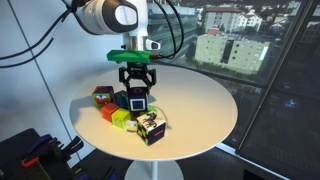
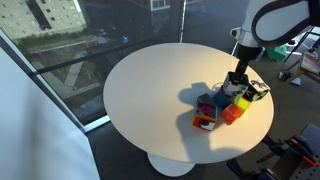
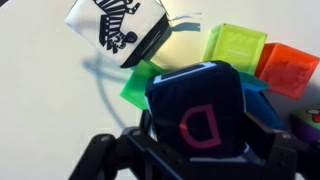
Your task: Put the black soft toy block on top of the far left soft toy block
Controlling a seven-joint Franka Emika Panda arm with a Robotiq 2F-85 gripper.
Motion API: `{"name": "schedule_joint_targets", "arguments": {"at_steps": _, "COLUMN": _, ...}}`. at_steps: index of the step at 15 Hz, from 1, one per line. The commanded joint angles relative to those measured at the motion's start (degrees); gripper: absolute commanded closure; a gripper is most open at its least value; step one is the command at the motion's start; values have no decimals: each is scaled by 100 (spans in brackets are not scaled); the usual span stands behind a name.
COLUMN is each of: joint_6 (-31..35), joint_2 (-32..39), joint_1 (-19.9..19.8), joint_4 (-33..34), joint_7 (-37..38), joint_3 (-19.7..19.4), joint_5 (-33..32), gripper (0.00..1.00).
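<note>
My gripper (image 1: 136, 88) is closing on the black soft toy block (image 1: 136, 100), which has a pale square panel facing the camera. In the wrist view the block (image 3: 200, 110) fills the jaws (image 3: 200, 150) and shows a red letter D. The red block with a green patch (image 1: 102, 96) sits at the far end of the cluster, apart from the black block. In an exterior view the gripper (image 2: 236, 82) hangs over the cluster, with the red block (image 2: 205, 121) nearest the table's middle. I cannot tell whether the black block touches the table.
An orange block (image 1: 108, 112), a lime-green block (image 1: 121, 119) and a black-and-white patterned cube (image 1: 150, 127) lie close together on the round white table (image 1: 200, 110). In the wrist view they surround the black block: patterned cube (image 3: 115, 30), lime (image 3: 235, 42), orange (image 3: 287, 68).
</note>
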Motion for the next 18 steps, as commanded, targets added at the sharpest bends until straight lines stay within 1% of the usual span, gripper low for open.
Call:
{"name": "schedule_joint_targets", "arguments": {"at_steps": 1, "joint_6": 13, "joint_2": 101, "joint_1": -80, "joint_4": 113, "joint_7": 30, "joint_3": 55, "joint_5": -156, "gripper": 41}}
{"name": "schedule_joint_targets", "arguments": {"at_steps": 7, "joint_6": -98, "joint_2": -137, "joint_1": -81, "joint_4": 58, "joint_7": 40, "joint_3": 69, "joint_5": -78, "gripper": 83}}
{"name": "schedule_joint_targets", "arguments": {"at_steps": 9, "joint_6": -152, "joint_2": -226, "joint_1": -78, "joint_4": 42, "joint_7": 68, "joint_3": 71, "joint_5": -59, "gripper": 94}}
{"name": "schedule_joint_targets", "arguments": {"at_steps": 10, "joint_6": -195, "joint_2": -268, "joint_1": -77, "joint_4": 41, "joint_7": 83, "joint_3": 75, "joint_5": -39, "gripper": 95}}
{"name": "schedule_joint_targets", "arguments": {"at_steps": 11, "joint_6": -222, "joint_2": -323, "joint_1": -69, "joint_4": 27, "joint_7": 107, "joint_3": 81, "joint_5": -27, "gripper": 93}}
{"name": "schedule_joint_targets", "arguments": {"at_steps": 13, "joint_6": -312, "joint_2": -441, "joint_1": -45, "joint_4": 1, "joint_7": 181, "joint_3": 94, "joint_5": -9, "gripper": 95}}
{"name": "schedule_joint_targets", "arguments": {"at_steps": 14, "joint_6": -355, "joint_2": -494, "joint_1": -34, "joint_4": -7, "joint_7": 213, "joint_3": 103, "joint_5": -2, "gripper": 93}}
{"name": "schedule_joint_targets", "arguments": {"at_steps": 18, "joint_6": -618, "joint_2": -734, "joint_1": 32, "joint_4": -52, "joint_7": 281, "joint_3": 186, "joint_5": 72, "gripper": 93}}
